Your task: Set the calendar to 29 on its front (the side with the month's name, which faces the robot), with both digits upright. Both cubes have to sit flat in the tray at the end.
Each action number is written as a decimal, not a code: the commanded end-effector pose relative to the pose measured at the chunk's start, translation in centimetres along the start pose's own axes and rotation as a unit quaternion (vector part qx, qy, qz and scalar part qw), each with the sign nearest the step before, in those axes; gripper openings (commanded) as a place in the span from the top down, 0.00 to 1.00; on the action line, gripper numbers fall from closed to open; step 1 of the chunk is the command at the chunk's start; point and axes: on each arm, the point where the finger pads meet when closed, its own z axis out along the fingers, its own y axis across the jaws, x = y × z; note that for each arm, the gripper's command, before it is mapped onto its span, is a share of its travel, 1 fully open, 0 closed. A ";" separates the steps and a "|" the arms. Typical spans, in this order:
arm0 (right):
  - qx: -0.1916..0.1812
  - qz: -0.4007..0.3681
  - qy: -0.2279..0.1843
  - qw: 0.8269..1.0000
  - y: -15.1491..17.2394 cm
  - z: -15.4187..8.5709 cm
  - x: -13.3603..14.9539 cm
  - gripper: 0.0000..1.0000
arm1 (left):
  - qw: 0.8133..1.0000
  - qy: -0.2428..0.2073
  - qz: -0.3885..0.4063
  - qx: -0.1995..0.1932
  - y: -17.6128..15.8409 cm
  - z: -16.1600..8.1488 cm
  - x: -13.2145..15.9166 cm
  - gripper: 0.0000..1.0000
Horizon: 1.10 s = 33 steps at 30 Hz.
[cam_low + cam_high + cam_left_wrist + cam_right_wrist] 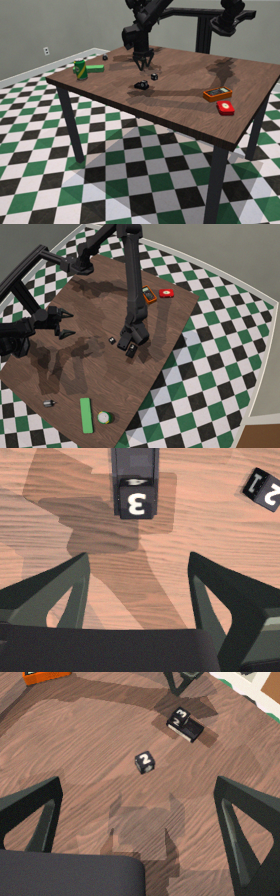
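At one end of the small black tray (130,353) (141,87) (135,460) (192,730) sat a black cube with a white 3 (132,346) (144,83) (136,504) (179,717). The left claw (145,68) (138,561), partly open, and the right claw (74,324) (138,784), wide apart, held nothing.

The left gripper (145,69) (138,561) is pointed downward, its fingers parted around nothing. The right gripper (74,324) (138,784) is held wide open above the counter (99,378) (174,74) (210,538) (90,747).
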 end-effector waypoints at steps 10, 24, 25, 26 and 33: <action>0.007 0.012 -0.017 1.000 -0.8 -4.8 3.0 0.00 | 1.000 -0.002 -0.003 -0.004 0.5 -0.2 -0.5 0.36; 0.010 0.008 -0.010 1.000 -1.0 -4.2 3.0 0.00 | 0.994 0.004 -0.107 0.004 -1.8 1.9 -0.8 0.47; 0.010 0.008 -0.010 1.000 -1.0 -4.2 3.0 0.00 | 0.991 0.003 -0.134 0.002 -2.4 2.0 -1.1 0.47; 0.010 0.008 -0.010 1.000 -1.0 -4.2 3.0 0.00 | 0.988 0.002 -0.157 0.000 -3.0 2.1 -1.6 0.47; 0.010 0.008 -0.010 1.000 -1.0 -4.2 3.0 0.00 | 0.950 -0.001 -0.313 -0.004 -6.5 3.9 -2.2 0.47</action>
